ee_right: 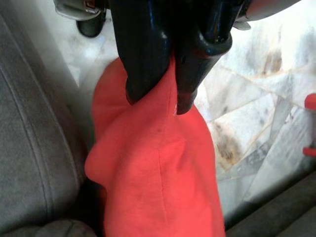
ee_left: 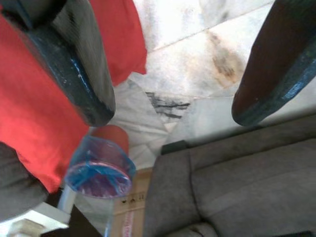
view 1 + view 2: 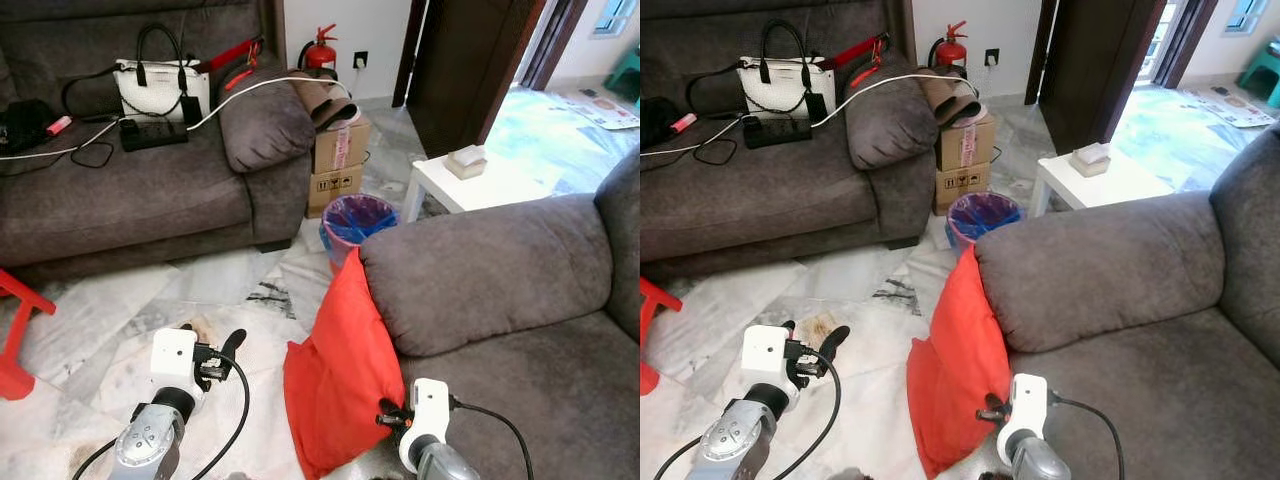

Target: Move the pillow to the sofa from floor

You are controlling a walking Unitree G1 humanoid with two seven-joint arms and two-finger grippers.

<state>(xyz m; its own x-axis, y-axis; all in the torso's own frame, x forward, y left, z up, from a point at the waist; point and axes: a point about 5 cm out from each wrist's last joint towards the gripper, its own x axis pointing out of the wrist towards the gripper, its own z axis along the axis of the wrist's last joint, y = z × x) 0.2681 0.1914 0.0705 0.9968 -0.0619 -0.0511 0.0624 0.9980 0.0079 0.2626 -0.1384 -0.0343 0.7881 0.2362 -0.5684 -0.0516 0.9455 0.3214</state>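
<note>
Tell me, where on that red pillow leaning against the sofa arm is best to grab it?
Probably the edge nearest the robot, approached from the sofa side. The red pillow stands on edge against the sofa arm, so its thin seam faces the right gripper, whose fingers are pinched on it. The left gripper is open over the floor.

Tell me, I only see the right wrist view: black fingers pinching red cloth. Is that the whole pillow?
Observer: No. The right gripper pinches one edge of the red pillow, which leans against the armrest of the near sofa.
Operator: Is it off the floor?
Observer: I cannot tell; its lower corner is down near floor level.
Operator: Where is the other arm?
Observer: The left gripper hangs open over the marble floor, apart from the pillow.
</note>
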